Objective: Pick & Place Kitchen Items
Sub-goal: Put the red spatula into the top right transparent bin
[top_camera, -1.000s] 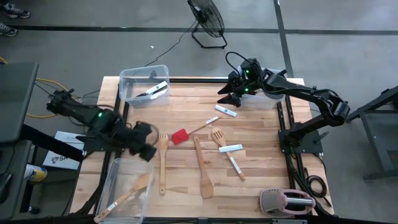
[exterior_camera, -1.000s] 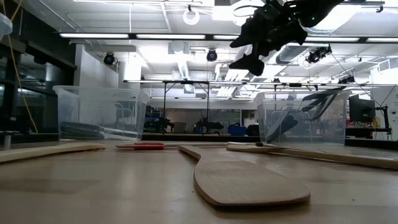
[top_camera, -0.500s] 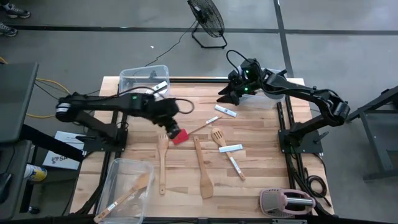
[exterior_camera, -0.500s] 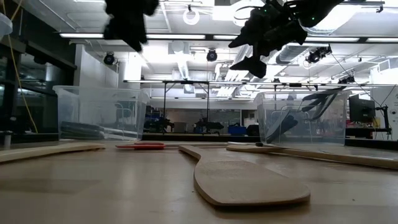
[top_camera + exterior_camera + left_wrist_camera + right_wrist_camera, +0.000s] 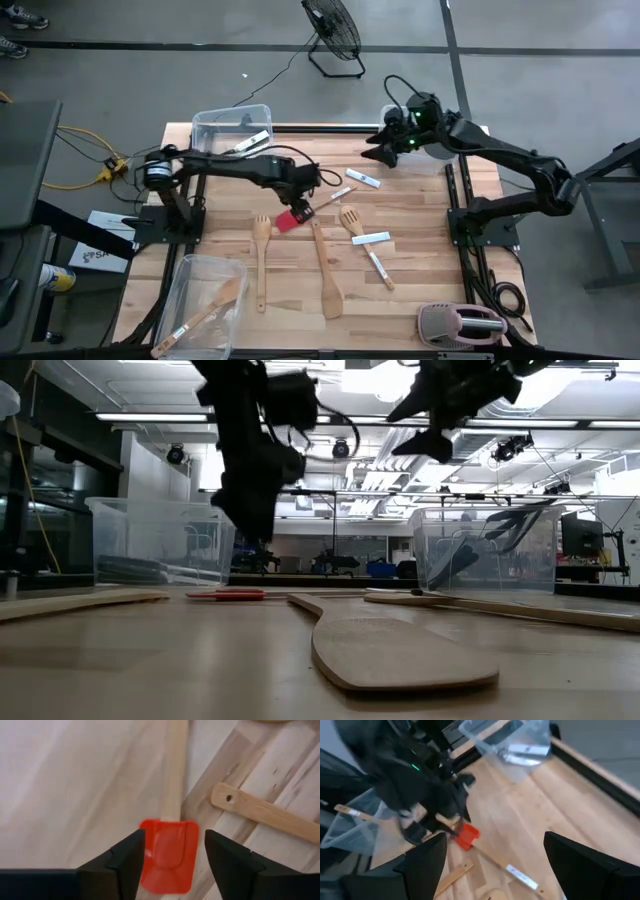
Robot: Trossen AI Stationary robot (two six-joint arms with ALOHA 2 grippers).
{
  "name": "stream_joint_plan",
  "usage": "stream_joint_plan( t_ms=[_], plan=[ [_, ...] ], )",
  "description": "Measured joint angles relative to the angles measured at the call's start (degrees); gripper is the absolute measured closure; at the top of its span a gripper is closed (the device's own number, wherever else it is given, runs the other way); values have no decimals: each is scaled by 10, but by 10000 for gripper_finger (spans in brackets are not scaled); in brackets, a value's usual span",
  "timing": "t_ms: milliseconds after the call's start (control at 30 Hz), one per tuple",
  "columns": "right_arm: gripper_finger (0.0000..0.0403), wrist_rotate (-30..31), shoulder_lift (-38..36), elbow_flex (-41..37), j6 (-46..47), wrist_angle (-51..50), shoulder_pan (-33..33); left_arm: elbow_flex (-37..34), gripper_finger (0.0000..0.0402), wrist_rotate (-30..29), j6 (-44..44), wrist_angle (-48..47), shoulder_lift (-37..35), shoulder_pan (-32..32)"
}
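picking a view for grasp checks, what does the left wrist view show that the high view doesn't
Only the left wrist view: the left end effector open, its fingers straddling the red spatula head without visibly touching it, and a hole in a wooden handle nearby.

Only the high view: three clear bins, the toaster, the white-bladed knives, the right end effector open near the table's far edge.

Both: the red spatula lying on the table under the left end effector.
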Motion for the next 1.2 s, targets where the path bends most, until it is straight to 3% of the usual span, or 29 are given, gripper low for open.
stream_joint_plan(
  t_ms=[267,533,1200],
  plan=[
    [78,22,-43,0,-6,-10,-6,0,185,25,8,28,50,-1],
    [78,29,-47,0,-1,-17,-7,0,185,-24,43,35,54,-1],
    [78,41,-47,0,15,-66,-8,44,185,-20,53,27,116,-1]
  ],
)
